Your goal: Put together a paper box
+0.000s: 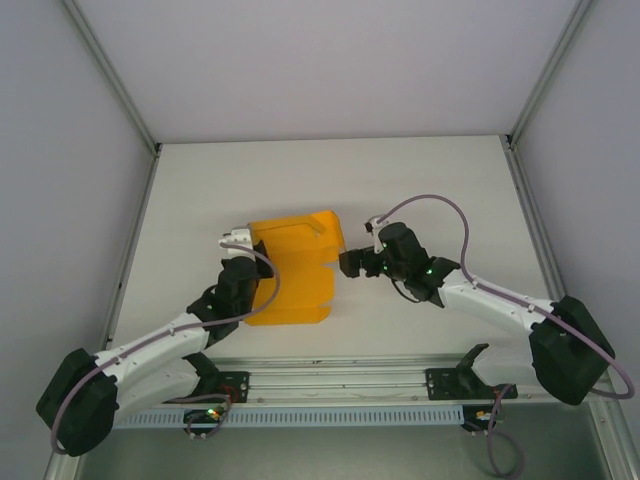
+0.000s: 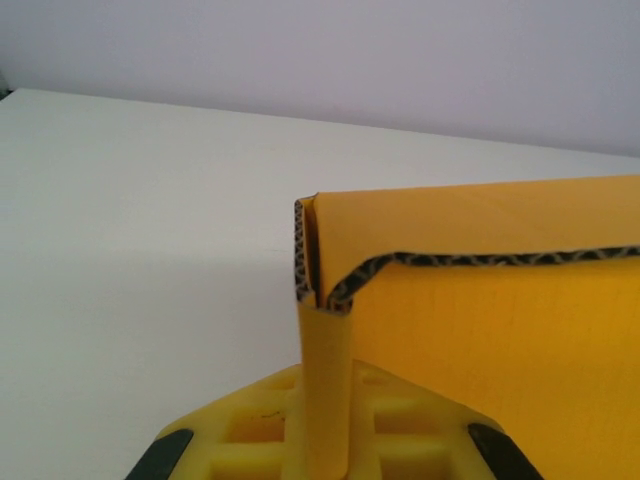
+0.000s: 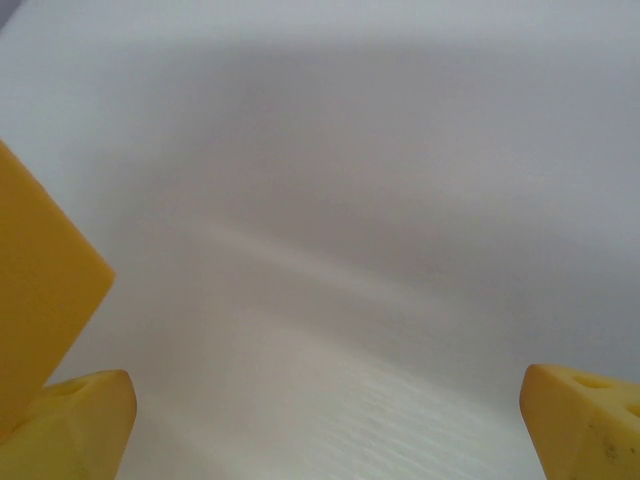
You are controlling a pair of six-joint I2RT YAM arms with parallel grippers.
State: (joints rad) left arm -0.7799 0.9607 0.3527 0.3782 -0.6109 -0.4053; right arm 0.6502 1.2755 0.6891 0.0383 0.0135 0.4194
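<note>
White table [image 1: 420, 180] and pale walls [image 1: 60, 150] were all I had around the work. My left gripper [image 1: 243, 241] was clenched on the paper box [image 1: 295, 275]. Through its wrist camera I saw a thin upright strip of the orange-yellow card pinched between the fingers. The strip rose to a corner where a corrugated cut edge ran off to the right along a raised wall.

From overhead, that grip sat at the box's far-left corner, and the half-folded card spread away from it to the right and back toward the arm bases. Its longer axis ran roughly near to far, slightly tilted. The far wall stood up, and a stepped notch was cut into the right edge.

My right gripper [image 1: 347, 263] was spread wide with nothing in it. It hung just beside that right edge, level with the notch and pointing left at it. I could not tell whether it touched the card. Its own camera showed a yellow slab at the left, either card or finger.

I judged that the coming move turned on this: the box lay directly left of the open jaws, so the right arm was the nearer one for the free side. A short reach leftward would put that edge between the fingers while the left hold anchored the card.
</note>
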